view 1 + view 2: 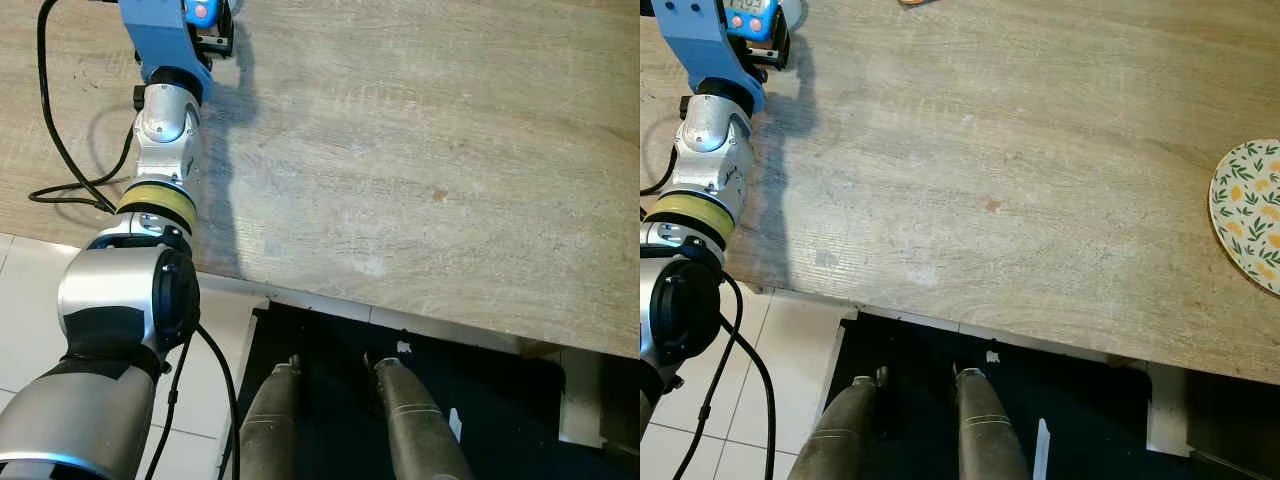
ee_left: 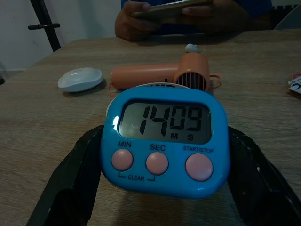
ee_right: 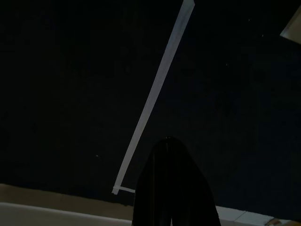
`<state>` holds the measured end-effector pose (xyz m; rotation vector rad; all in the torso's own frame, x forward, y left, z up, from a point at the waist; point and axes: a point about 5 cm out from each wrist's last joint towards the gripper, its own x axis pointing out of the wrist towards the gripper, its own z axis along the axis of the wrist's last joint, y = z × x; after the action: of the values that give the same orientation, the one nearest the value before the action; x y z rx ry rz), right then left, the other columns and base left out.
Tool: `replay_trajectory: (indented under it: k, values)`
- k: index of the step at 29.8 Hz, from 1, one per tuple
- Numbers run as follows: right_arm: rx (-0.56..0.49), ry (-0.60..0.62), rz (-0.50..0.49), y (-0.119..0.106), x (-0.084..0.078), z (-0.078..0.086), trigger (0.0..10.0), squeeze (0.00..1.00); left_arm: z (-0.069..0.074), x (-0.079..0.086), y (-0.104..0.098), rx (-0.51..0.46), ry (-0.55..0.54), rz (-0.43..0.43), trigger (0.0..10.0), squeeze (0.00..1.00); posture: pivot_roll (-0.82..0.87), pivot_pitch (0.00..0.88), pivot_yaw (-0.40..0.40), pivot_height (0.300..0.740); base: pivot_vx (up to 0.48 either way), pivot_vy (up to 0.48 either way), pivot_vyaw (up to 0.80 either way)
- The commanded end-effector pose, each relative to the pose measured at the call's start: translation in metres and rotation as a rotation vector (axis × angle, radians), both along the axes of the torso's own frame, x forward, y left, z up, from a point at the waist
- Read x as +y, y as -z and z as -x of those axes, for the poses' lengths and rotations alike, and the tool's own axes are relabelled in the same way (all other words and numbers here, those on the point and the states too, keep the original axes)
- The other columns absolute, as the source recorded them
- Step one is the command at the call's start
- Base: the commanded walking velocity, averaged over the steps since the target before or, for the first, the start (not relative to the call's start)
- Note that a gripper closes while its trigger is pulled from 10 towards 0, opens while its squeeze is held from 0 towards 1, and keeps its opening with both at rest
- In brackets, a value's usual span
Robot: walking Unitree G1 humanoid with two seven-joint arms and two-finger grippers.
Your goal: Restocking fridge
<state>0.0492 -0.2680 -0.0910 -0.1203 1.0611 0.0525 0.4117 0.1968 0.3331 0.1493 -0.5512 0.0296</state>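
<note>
The left hand clamps a blue timer between its black fingers, low over the wooden surface. Just beyond the timer lie a white mouse and an orange hair dryer; past those, a person's hands hold a phone. The right hand hangs idle in the dark, grip unreadable. Risk: the smooth timer could slip sideways if the squeeze loosens. No fridge or groceries are visible, and a patterned plate is cut off at the edge.
</note>
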Motion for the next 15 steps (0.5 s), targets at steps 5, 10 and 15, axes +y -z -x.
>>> replay_trajectory:
  k: [5,10,15]
  values:
    - [0.075,0.038,-0.013,0.0043,0.0022,0.0283,10.0,0.0,0.0009,0.0108,0.0041,0.015,-0.026,0.005,10.0,1.0,-0.25,0.587,-0.016,0.74,0.0,0.0,0.0]
    - [0.073,0.04,-0.013,0.0039,0.0018,0.028,10.0,0.0,0.0004,0.0096,0.0039,0.021,-0.021,0.005,10.0,0.65,-0.25,0.587,-0.014,0.74,0.0,0.0,0.0]
    - [0.067,0.039,-0.016,0.0039,0.0026,0.0263,10.0,0.0,0.0,0.0088,0.0038,0.025,-0.014,0.007,10.0,1.0,-0.24,0.587,-0.015,0.74,0.0,0.0,0.0]
